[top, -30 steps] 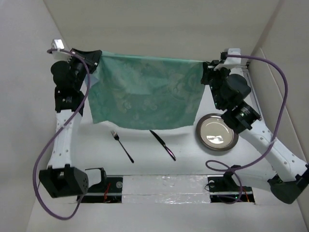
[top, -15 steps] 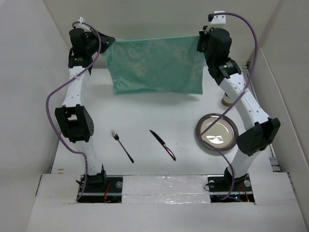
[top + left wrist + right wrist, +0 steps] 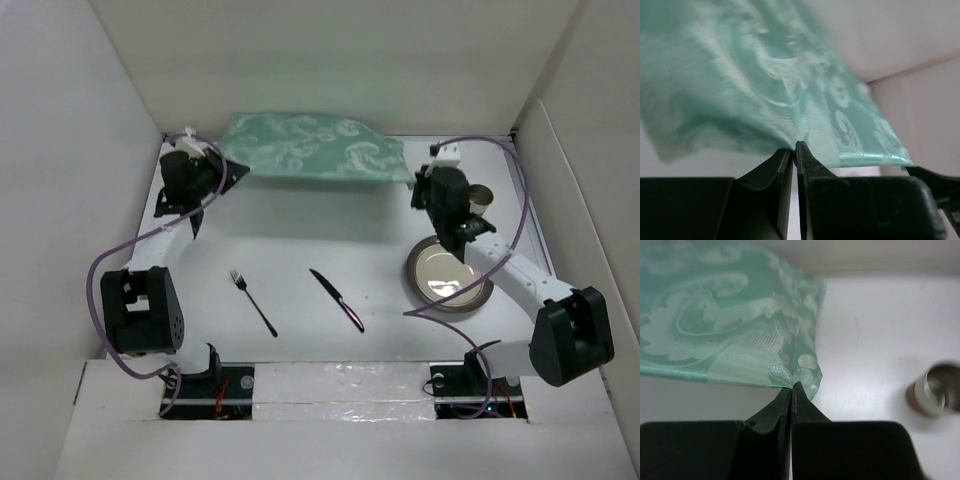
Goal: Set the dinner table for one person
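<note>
While its jaws pinch tight on one near corner of the cloth, the left gripper (image 3: pixel 796 146) holds the green placemat (image 3: pixel 765 75) stretched toward the right gripper (image 3: pixel 791 386), which is likewise clamped on the other near corner. Between them the cloth spreads almost flat above the far part of the dinner table (image 3: pixel 300 235), with a shadow beneath it; whether its far edge touches the top I cannot tell.

Nearer the arm bases lie a fork (image 3: pixel 252 300) and a knife (image 3: pixel 337 299), with a plate (image 3: pixel 448 275) and a small cup (image 3: pixel 480 198) to the right.

The table itself looks rigid, smooth and fixed, a surface to set things on rather than to grip. The placemat looks light and limp and would probably slide on that top, so corner grips under even tension suit it best.
</note>
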Available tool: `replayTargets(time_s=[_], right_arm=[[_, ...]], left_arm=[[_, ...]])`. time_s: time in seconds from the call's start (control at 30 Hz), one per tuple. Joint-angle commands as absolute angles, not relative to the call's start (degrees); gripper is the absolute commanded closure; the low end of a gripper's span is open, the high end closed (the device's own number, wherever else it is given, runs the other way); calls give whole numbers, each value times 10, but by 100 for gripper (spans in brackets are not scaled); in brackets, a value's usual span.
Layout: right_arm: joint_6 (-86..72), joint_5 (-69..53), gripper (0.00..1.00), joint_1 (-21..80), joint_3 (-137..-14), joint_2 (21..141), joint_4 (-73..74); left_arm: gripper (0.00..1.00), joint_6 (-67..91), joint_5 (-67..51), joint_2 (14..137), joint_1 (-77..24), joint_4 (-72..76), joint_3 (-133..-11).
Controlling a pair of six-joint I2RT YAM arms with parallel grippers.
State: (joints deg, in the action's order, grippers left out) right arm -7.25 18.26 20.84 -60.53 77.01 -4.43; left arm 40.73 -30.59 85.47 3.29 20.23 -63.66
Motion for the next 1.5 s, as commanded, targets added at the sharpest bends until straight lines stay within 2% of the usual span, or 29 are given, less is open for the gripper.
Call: replayTargets(time_s=[0.0, 0.07, 0.1, 0.17, 0.2, 0.27, 0.33, 0.4, 0.43, 0.47, 0.53, 0.63, 0.73, 0.83, 1.0, 1.23, 1.33, 1.43, 1.47], right_arm=[[-116, 250, 100, 207, -499, 748, -115], [-146, 276, 100, 214, -475, 756, -102], [-148, 284, 100, 222, -469, 758, -106], [-150, 309, 100, 233, -477, 757, -70], [-148, 315, 100, 233, -474, 755, -69], [-149, 307, 100, 238, -478, 753, -43], [-163, 308, 100, 238, -484, 755, -19], [-168, 309, 95, 238, -483, 755, -3], [-170, 304, 86, 238, -483, 758, 16], [-174, 298, 67, 238, -487, 762, 35], [-195, 306, 46, 238, -498, 777, 67], [-211, 343, 42, 243, -518, 775, 104], [-217, 376, 40, 237, -540, 717, 140], [-213, 377, 40, 230, -547, 660, 149], [-194, 305, 38, 225, -534, 555, 114], [-189, 265, 39, 249, -504, 534, 89], [-191, 253, 38, 262, -493, 541, 82], [-187, 258, 38, 278, -490, 546, 77], [-188, 263, 39, 278, -490, 548, 77]], left_arm=[[94, 398, -230, 845, 54, 262, -536], [84, 387, -198, 843, 36, 226, -526], [70, 381, -181, 843, 36, 205, -522], [58, 385, -161, 837, 36, 172, -513], [47, 385, -136, 832, 36, 136, -515], [41, 385, -106, 810, 36, 105, -518], [41, 389, -68, 788, 36, 78, -507], [38, 396, -41, 759, 36, 69, -494], [37, 399, -40, 752, 36, 69, -473], [38, 400, -46, 743, 36, 75, -461], [38, 409, -63, 744, 26, 83, -433], [39, 388, -18, 757, -42, 63, -447], [40, 346, 108, 810, -127, -35, -521], [40, 331, 106, 852, -142, -57, -550], [41, 325, 87, 896, -148, -65, -543], [42, 314, 108, 941, -188, -94, -568], [42, 313, 106, 1012, -194, -108, -605], [48, 309, 90, 1048, -194, -106, -627], [64, 306, 95, 1053, -194, -102, -632]])
